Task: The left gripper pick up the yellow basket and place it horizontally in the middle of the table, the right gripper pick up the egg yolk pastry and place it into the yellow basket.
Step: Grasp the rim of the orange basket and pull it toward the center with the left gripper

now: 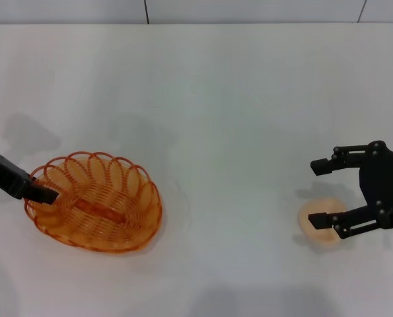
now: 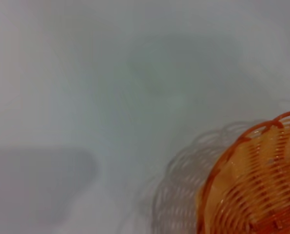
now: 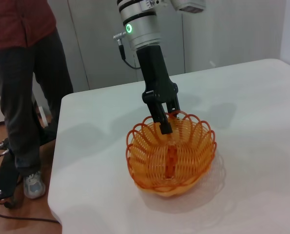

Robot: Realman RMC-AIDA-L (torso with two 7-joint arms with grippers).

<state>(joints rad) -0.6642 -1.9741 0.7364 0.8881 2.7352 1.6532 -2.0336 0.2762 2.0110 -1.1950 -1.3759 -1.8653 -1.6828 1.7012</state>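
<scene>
plain white matte bench (image 1: 236,99) with a rounded corner; soft grey shadows on its top. pale grey panelled wall (image 3: 222,34) with vertical seams behind. brown wooden floor (image 3: 1,134) with black cables (image 3: 3,209). standing person in red top, dark trousers and light shoes (image 3: 23,73) beside the bench.

The white table (image 1: 216,99) carries two things: the yellow basket (image 1: 97,205) lies toward its left side, and the egg yolk pastry (image 1: 318,228) rests well apart on the right.
</scene>
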